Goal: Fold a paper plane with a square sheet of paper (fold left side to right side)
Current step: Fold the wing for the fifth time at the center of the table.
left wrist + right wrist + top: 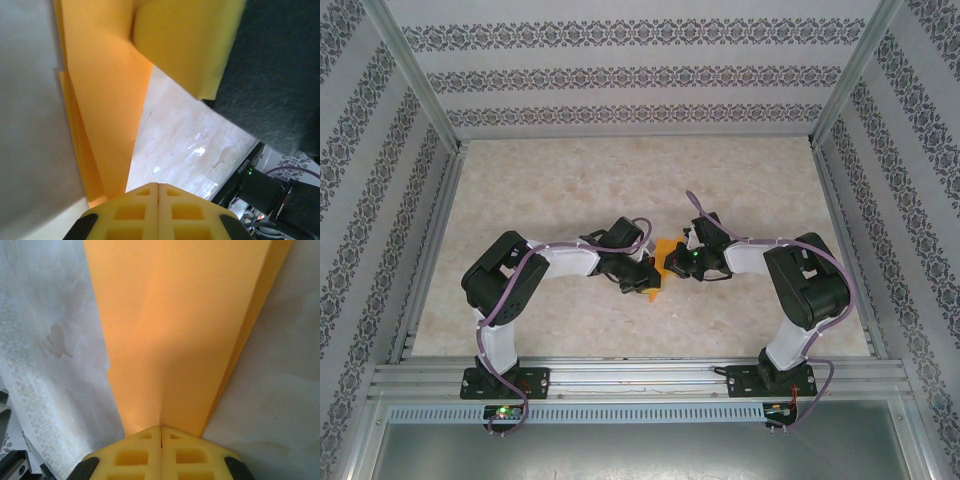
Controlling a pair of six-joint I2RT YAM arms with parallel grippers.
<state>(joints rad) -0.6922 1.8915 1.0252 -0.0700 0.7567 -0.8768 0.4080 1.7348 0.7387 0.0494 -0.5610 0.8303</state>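
The orange sheet of paper [663, 250] lies folded into a narrow wedge at the table's middle, between the two grippers. My left gripper [642, 278] is shut, with its yellow fingertips [150, 192] together just right of the paper's [105, 100] layered edge and most likely a bit of the paper between them. My right gripper [678, 262] is shut too. Its tips [161, 427] rest on the narrow end of the paper [175, 330], and a faint crease runs up from them. One yellow finger [185, 40] of the right gripper presses on the paper in the left wrist view. No finished paper plane shows.
The pale marbled tabletop [540, 190] spreads around the paper. Aluminium frame rails [620, 375] run along the near edge, and patterned walls [640, 70] close in the back and sides. Both arms bend inward and meet at the centre.
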